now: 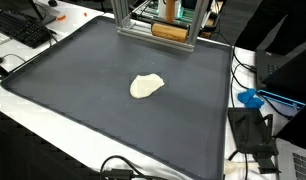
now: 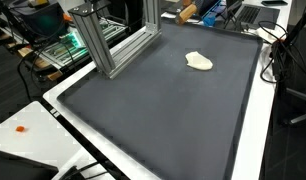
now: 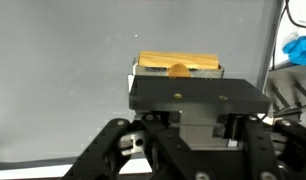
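Wooden roller of the held tool showed just beyond its black mount in the wrist view, seated in a metal-edged holder, pale yellow with a small round brown spot at its near edge. In an exterior view the roller hung in the air, held up by the robot near an aluminium frame [image 1: 153, 40]. The gripper's black body and side linkages filled the near part of the wrist view, but the fingertips were hidden; the gripper held the roller by its black mount.

A cream lump [image 1: 146, 86] lay near the middle of the mat, well apart from the roller. A keyboard [image 1: 28, 30] sat on the white counter [image 1: 33, 125] at the far left, and a blue object [image 1: 251, 98] lay just off the mat's right edge.
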You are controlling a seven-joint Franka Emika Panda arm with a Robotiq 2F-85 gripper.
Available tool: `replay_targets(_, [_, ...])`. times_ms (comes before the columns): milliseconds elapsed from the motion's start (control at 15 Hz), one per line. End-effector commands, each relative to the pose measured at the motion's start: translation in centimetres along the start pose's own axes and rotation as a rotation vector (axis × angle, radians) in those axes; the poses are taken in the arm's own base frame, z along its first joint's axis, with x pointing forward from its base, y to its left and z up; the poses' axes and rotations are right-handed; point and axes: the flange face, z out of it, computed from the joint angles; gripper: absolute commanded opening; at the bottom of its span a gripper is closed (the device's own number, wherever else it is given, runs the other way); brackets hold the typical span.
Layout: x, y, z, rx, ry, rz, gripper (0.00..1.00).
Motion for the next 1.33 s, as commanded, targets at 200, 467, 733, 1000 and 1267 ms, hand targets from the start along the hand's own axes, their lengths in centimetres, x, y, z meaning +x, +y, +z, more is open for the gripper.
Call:
replay_targets(200, [-6.8,1.3,-2.3,0.034,0.003,-0.087,0.34])
replay_targets(467, [-9.9,1.5,-3.2,0.013,0.002,-0.119,0.34])
replay_targets(733, [-12.9,1.4,-3.8,-0.006,-0.009,-0.134,0.34])
replay_targets(1000, [-15.4,1.4,-3.9,-0.026,-0.019,-0.141,0.34])
replay_targets(1267, [-17.2,1.3,-3.6,-0.017,-0.029,-0.142,0.34])
